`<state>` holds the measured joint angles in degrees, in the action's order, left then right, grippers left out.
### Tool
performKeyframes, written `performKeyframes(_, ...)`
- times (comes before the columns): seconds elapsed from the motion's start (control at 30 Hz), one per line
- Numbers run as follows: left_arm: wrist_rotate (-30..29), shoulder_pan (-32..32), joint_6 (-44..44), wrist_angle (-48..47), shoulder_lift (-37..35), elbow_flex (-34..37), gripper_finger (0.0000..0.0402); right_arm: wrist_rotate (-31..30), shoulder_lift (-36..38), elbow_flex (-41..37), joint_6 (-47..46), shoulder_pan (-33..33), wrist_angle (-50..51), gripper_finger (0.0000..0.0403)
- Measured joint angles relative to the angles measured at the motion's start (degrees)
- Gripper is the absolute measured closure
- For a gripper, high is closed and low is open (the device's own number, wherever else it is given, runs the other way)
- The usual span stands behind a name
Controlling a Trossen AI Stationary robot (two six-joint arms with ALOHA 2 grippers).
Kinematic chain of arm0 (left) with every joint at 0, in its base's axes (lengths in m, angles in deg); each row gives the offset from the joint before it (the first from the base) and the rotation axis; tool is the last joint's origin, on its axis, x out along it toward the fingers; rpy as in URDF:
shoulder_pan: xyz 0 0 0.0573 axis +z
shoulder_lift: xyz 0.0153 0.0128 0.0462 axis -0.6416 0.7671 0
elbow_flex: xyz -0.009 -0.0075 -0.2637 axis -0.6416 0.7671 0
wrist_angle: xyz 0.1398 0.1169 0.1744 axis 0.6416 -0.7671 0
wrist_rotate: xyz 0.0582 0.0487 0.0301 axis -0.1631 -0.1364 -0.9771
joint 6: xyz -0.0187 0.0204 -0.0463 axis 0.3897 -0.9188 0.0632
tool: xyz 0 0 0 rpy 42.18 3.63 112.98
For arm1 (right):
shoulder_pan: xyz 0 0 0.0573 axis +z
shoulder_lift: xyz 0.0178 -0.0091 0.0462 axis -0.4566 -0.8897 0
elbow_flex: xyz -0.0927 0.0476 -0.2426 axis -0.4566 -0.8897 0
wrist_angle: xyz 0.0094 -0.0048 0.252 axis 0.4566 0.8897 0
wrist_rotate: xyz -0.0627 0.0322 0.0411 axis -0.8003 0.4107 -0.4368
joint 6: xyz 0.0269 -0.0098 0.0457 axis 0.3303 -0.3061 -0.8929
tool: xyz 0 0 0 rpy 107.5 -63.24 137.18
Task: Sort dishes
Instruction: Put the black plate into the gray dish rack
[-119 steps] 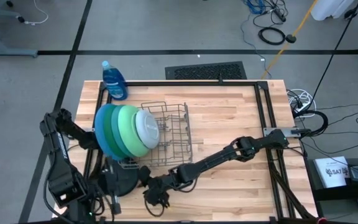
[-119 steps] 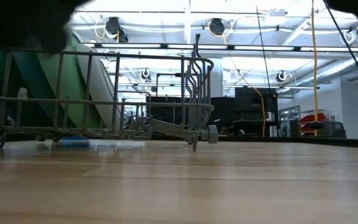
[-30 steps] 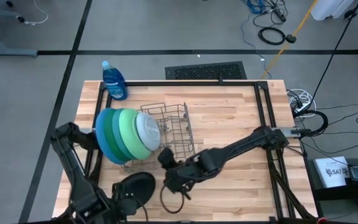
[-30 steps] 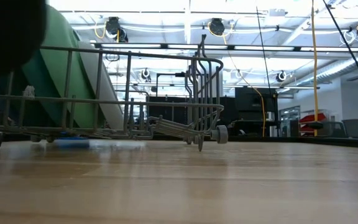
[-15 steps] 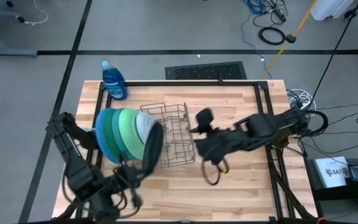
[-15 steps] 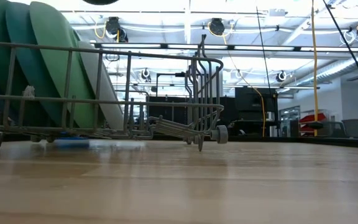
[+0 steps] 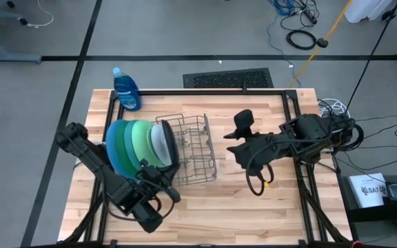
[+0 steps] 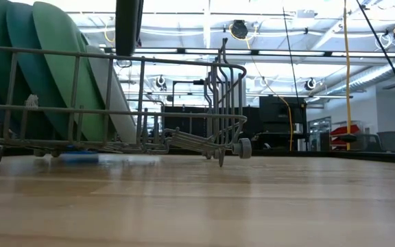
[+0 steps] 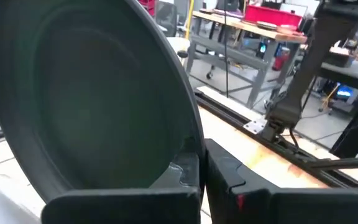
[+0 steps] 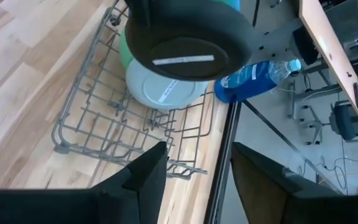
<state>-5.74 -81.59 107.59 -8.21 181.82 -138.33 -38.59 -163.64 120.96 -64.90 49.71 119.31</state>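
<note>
Overhead: the wooden counter (image 7: 253, 213) carries a grey wire rack (image 7: 188, 148) left of centre, with a blue soap bottle (image 7: 126, 89) at its 11 o'clock. Five plates stand on edge at the rack's 9 o'clock end, largest outermost: large blue plate (image 7: 113, 148), dark green plate (image 7: 123, 146), teal plate, light green plate (image 7: 140, 145), pale blue-white plate (image 7: 163, 143). The black plate (image 7: 169, 153) stands edge-on, just at the 3 o'clock side of the pale plate, over the rack.

Left wrist view: the grip is shown here. The left claw (image 9: 202, 168) is pinched shut on the black plate's rim, the plate's hollow face filling the view.

Right wrist view: the black plate's round underside shows above the rack, overlapping the pale plate. The right claw (image 10: 194, 165) stands wide with nothing between its fingers (image 10: 145, 177).

Table-level view: the racked plates lean behind the rack's wires, while the black plate appears as a dark vertical strip at the upper edge, its bottom above the rack's top rail.

Arm pose: the left arm reaches from the counter's 9 o'clock side down and across toward the rack, its claw at the rack's 7 o'clock. The right arm is folded back at the counter's 3 o'clock side, apart from the rack.
</note>
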Motion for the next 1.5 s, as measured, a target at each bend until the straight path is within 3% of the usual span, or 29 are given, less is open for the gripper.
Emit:
performKeyframes(0.13,1.1,0.5,-7.5,7.1,0.0,1.3,0.0402,0.1,0.0,-0.8,0.0,0.0,0.0,0.0232)
performKeyframes(0.27,5.8,1.1,-26.7,20.1,0.0,1.3,0.0402,0.1,-0.1,-0.8,0.0,0.0,0.4,0.0232)
performKeyframes(0.37,9.4,2.5,-36.2,25.6,0.0,1.3,0.0402,0.1,-0.1,-0.8,0.0,0.0,0.4,0.0232)
performKeyframes(0.63,13.8,5.8,-41.8,38.0,-1.9,9.0,0.0402,0.1,-0.1,-0.8,-0.3,0.1,0.4,0.0232)
performKeyframes(0.77,13.1,5.8,-45.5,49.3,-7.3,17.3,0.0402,0.2,-0.1,-0.8,-1.3,0.1,1.4,0.0232)
performKeyframes(0.87,17.3,7.3,-49.0,59.7,-11.0,24.0,0.0402,0.2,-0.1,-0.8,-1.7,0.1,1.7,0.0232)
performKeyframes(1.03,24.5,12.2,-46.1,70.8,-12.8,31.6,0.0402,0.2,-0.1,-0.8,-1.4,0.1,0.7,0.0232)
performKeyframes(1.5,17.7,13.5,-27.2,57.4,-13.7,32.5,0.0401,0.2,-0.1,-0.8,-3.1,0.1,1.1,0.0232)
